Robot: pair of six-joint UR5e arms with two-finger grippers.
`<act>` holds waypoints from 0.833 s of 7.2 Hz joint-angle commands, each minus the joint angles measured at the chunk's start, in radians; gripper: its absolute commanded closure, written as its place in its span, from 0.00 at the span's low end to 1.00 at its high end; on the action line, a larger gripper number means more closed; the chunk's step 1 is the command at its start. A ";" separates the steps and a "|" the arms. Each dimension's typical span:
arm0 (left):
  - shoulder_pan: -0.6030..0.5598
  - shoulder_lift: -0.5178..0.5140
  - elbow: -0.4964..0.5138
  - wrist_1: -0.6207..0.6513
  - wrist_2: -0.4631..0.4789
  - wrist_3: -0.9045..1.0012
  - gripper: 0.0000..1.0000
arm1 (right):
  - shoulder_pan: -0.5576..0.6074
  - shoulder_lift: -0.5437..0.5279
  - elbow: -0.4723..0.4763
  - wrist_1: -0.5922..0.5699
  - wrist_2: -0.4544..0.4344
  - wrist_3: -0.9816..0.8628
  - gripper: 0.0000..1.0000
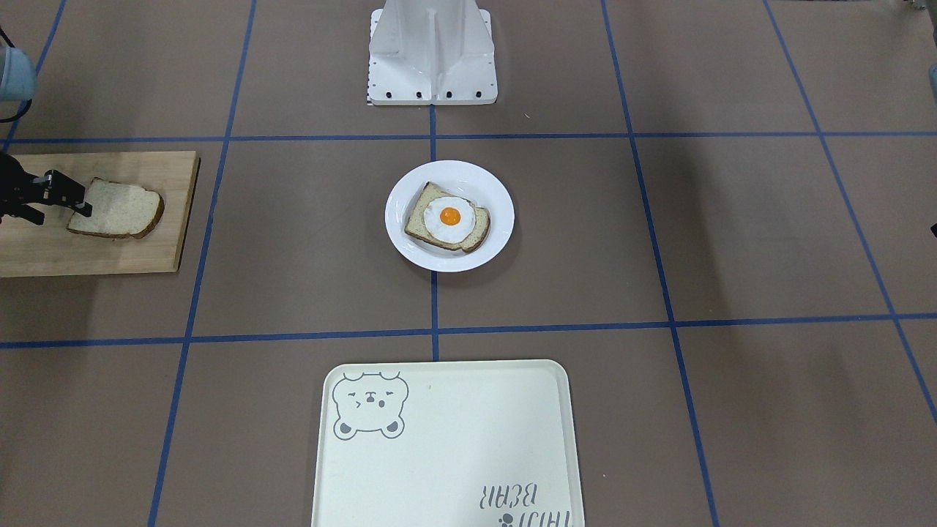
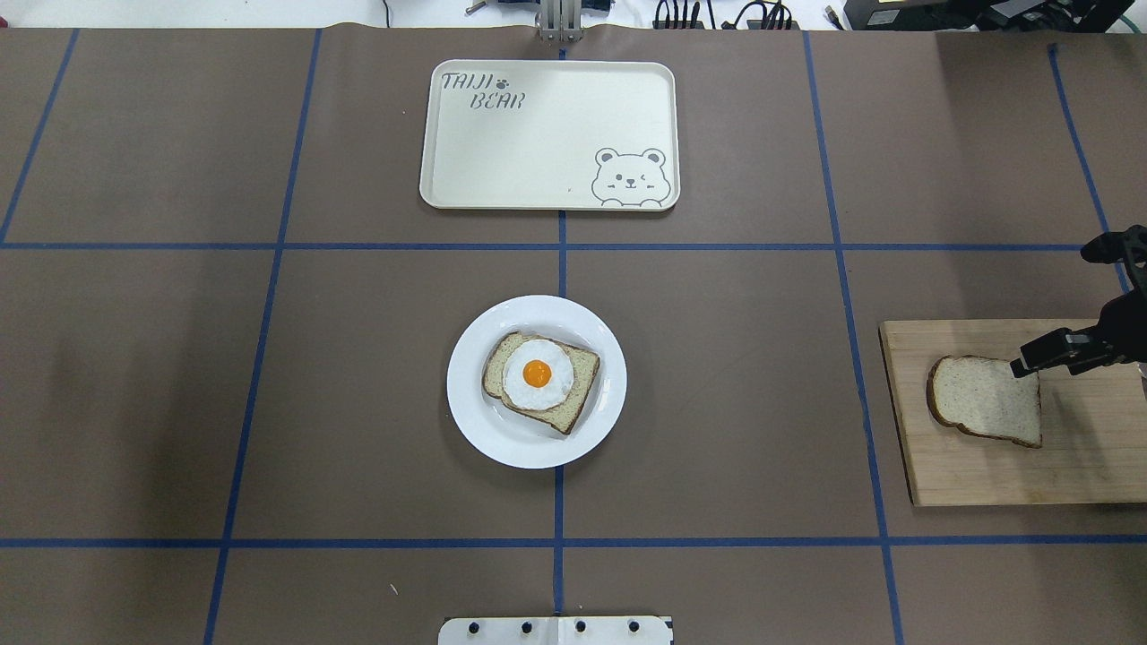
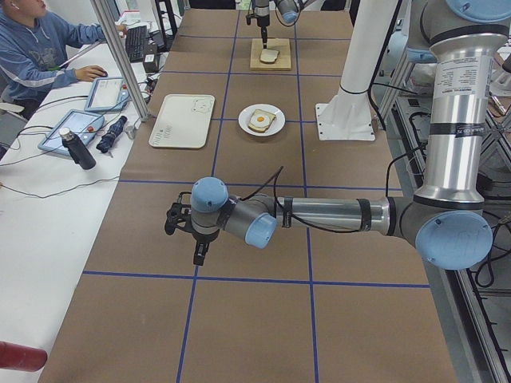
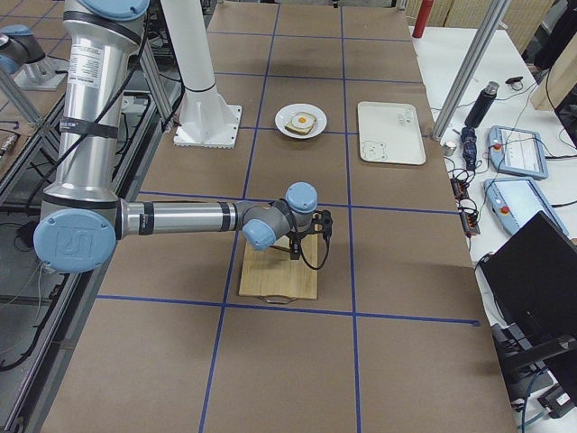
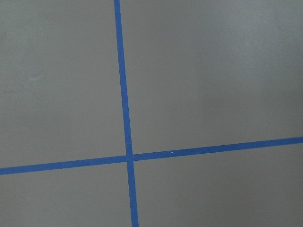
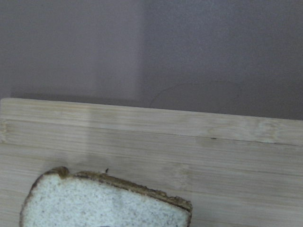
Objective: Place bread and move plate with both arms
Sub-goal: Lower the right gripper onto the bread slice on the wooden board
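Jaws, right: standing spread on the right gripper (image 1: 62, 211), one finger hovering above the straight edge of the bread (image 2: 986, 410), the other hanging well clear of it; pinching nothing.
Jaws, left: showing only in the side view, on the left gripper (image 3: 185, 238); standing spread wide.
Bread: lying flat on the wooden board (image 2: 986, 479) at the table's right end, rounded top pointing toward the plate, straight edge facing the right gripper.
Plate: sitting at mid-table (image 2: 470, 432), well apart from the board, carrying the egg-topped slice (image 2: 538, 376); touching neither gripper.
Tray: lying beyond the plate (image 2: 502, 152), on the side away from the robot, bear drawing showing in one corner.
Left arm: hovering over bare table at the left end, wrist camera looking down on crossing blue tape lines (image 5: 127, 158).
Step in hand: seeming to be the approach for picking up the bread; grasp not yet made.
Next move: likely calling for setting the spread fingers either side of the slice, squeezing gently since soft bread crushes easily, then lifting and carrying it across to the plate, presumably onto the egg-topped slice.
After that: probably needing both grippers at opposite rims of the plate, perhaps heading for the tray; guessing only.
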 commanded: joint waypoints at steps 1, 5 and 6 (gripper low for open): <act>-0.001 0.000 -0.001 0.000 0.000 0.000 0.01 | -0.020 0.001 -0.023 0.000 -0.003 -0.001 0.13; -0.001 0.005 -0.006 -0.002 0.000 0.000 0.02 | -0.026 0.006 -0.030 -0.002 0.000 0.002 0.60; -0.002 0.009 -0.007 -0.003 -0.006 0.000 0.01 | -0.026 0.008 -0.038 0.000 0.002 0.002 0.63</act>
